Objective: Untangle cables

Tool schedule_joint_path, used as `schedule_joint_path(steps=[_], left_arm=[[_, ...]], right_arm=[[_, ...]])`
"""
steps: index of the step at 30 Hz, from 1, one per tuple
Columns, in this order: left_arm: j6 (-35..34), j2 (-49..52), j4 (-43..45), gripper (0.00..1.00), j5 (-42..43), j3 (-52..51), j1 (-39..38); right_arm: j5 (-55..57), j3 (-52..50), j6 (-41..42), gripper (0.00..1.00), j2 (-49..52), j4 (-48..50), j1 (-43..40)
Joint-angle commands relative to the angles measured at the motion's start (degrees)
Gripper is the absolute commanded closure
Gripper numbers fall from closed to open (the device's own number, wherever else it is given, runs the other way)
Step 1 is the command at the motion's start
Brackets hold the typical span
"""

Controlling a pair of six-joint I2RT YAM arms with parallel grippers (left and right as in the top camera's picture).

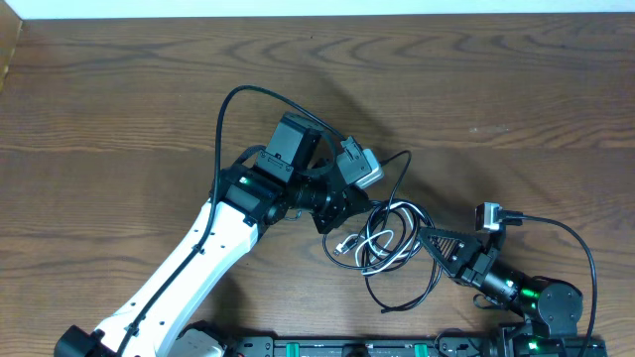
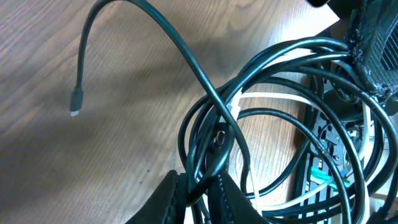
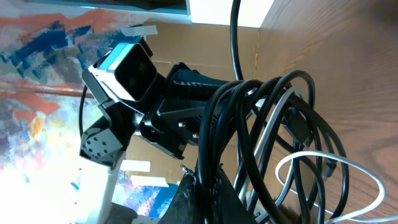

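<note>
Surface of dark wood grain fills the overhead view, with the white-shelled left arm reaching in from 7 o'clock and the darker right arm coming in low from 4 o'clock. Between them, just off centre toward 4 o'clock, hang the cables: several black loops bunched together well above the wood, with one white cord threaded through them. The left claw is slightly open around a couple of black strands at the 9 o'clock edge of the bunch. The right claw pinches black strands at its 3 o'clock edge. Smallest of all, a loose plug end hangs from a black cord that arches away toward 9 o'clock in the left wrist view. The step in hand looks like drawing the bunch apart from both sides. It would go best with a slow, low pull in opposite directions, watching whether the loops slide open or cinch. Which strand each claw is on cannot be told; if both are on the same cord, pulling would only tighten the knot. In that case it seems wiser to let go on one side and feed the loose plug end back through the loops.
</note>
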Motion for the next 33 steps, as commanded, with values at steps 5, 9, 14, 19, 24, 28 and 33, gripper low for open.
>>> schedule_joint_path(steps=[5,9,14,19,24,28,33], left_arm=[[-0.1,-0.9,0.9,0.83,-0.3,0.0,0.0],[-0.1,-0.9,1.2,0.83,-0.1,0.0,-0.5],[-0.1,-0.9,1.3,0.77,-0.2,0.0,-2.6],[0.0,-0.9,1.3,0.81,-1.5,0.0,-3.2],[-0.1,-0.9,1.3,0.9,-2.2,0.0,-3.2],[-0.1,-0.9,1.3,0.77,-2.2,0.0,-3.2],[-0.1,-0.8,1.3,0.44,-2.4,-0.3,-3.2]], right_arm=[[-0.8,0.0,2.3,0.99,-0.3,0.4,-0.1],[-1.6,0.0,2.8,0.99,-0.3,0.4,-0.1],[-1.6,0.0,2.8,0.99,-0.3,0.4,-0.1],[-1.6,0.0,2.8,0.99,-0.3,0.4,-0.1],[-1.6,0.0,2.8,0.99,-0.3,0.4,-0.1],[-1.6,0.0,2.8,0.99,-0.3,0.4,-0.1],[-1.6,0.0,3.8,0.99,-0.3,0.4,-0.1]])
